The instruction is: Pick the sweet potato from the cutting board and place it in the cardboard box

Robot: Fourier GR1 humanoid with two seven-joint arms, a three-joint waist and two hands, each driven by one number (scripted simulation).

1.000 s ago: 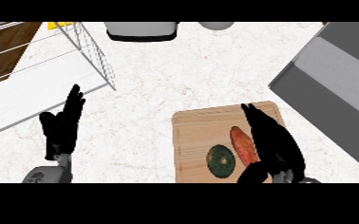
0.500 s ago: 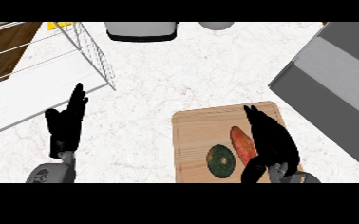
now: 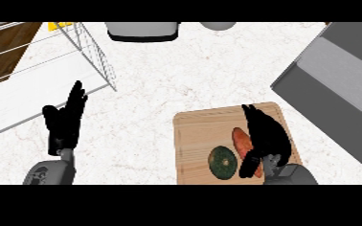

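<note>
An orange sweet potato [image 3: 242,141] lies on the wooden cutting board [image 3: 198,134] at the lower right. My right hand [image 3: 267,135] hangs over the board, fingers straight, its edge against the sweet potato's right side and hiding part of it. A grey box [image 3: 322,84] stands at the right edge, beyond the board. My left hand [image 3: 65,119] rests open at the lower left, fingers up.
A dark green round vegetable [image 3: 223,161] sits on the board just left of the sweet potato. A wire rack [image 3: 92,52] stands at the upper left. A grey container [image 3: 141,30] and a pale bowl [image 3: 218,25] line the far edge.
My right hand has shifted slightly lower over the board, covering more of the sweet potato. The left hand has drifted a little upward.
</note>
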